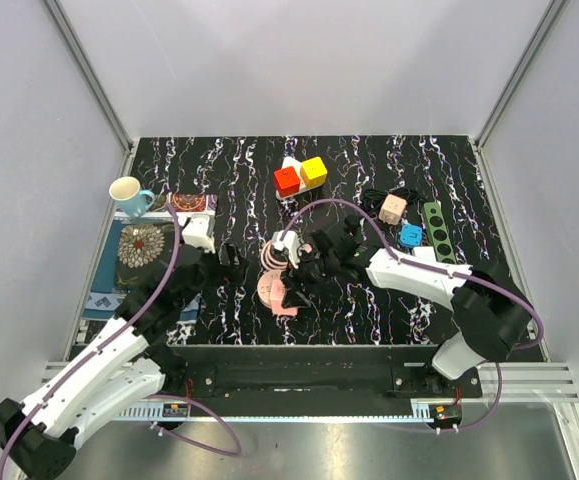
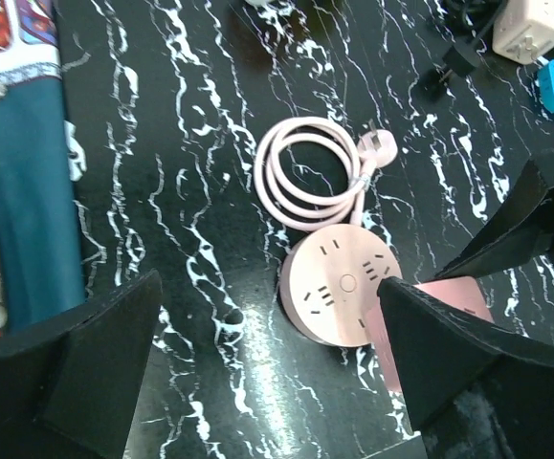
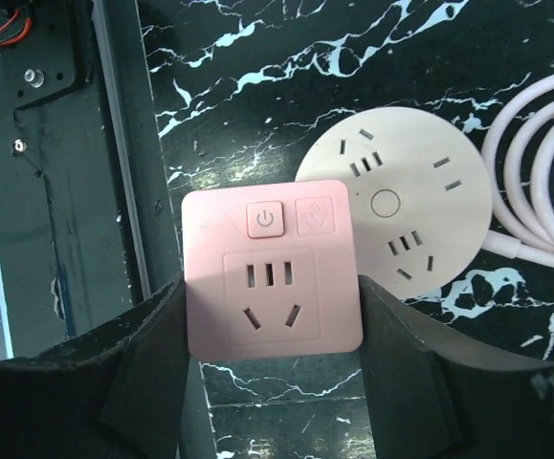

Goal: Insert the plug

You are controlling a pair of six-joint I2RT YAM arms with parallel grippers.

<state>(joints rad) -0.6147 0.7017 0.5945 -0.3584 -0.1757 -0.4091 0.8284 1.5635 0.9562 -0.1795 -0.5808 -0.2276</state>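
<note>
The plug [image 3: 272, 273] is a pink square adapter with a power button and a socket face. My right gripper [image 3: 273, 320] is shut on it, one finger against each side. It hangs just off the near side of a round pink socket hub [image 3: 406, 206], its edge overlapping the hub's rim. The hub [image 2: 339, 287] lies flat on the table, its coiled pink cord [image 2: 305, 172] beyond it. My left gripper [image 2: 267, 354] is open over bare table left of the hub, holding nothing. From above, plug [image 1: 286, 306] and hub [image 1: 266, 288] sit between both grippers.
Behind stand a white strip with red and yellow cubes [image 1: 299, 175], a beige adapter [image 1: 393, 209], a blue adapter [image 1: 411, 236] and a green power strip [image 1: 436, 230]. A blue mug [image 1: 129, 195] and patterned mats [image 1: 141, 248] lie left. The metal rail [image 3: 56, 191] borders the near edge.
</note>
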